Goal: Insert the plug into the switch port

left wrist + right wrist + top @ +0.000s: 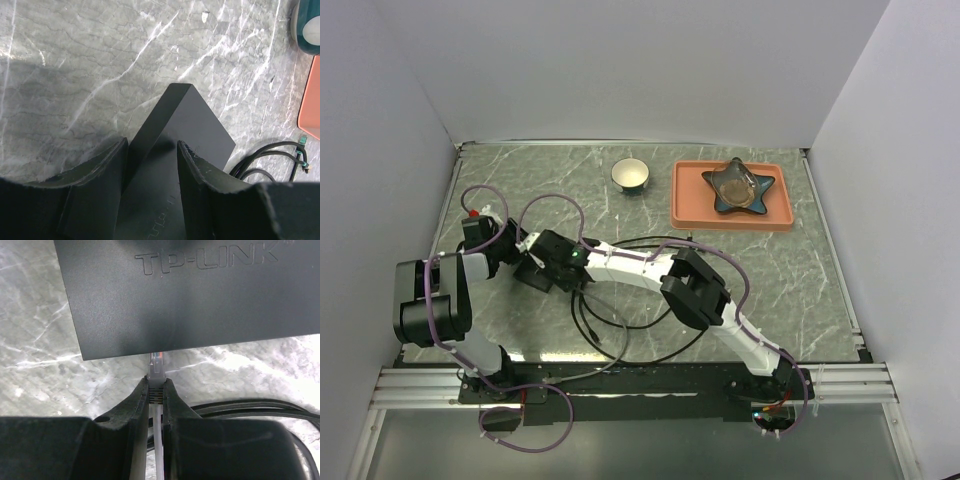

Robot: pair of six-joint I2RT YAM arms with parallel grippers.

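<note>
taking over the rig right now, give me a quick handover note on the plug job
Left gripper: part open around the switch, one finger on each side of it.
Right gripper: shut on the plug, whose tip is at the switch's edge.
Done: the plug is grasped and lined up.
Left: push the plug home. The views don't show whether it is seated.

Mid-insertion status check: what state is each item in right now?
left gripper, part open around switch
right gripper, shut on plug
plug, tip at switch edge, not fully in
cup, upright
star dish, on tray
</note>
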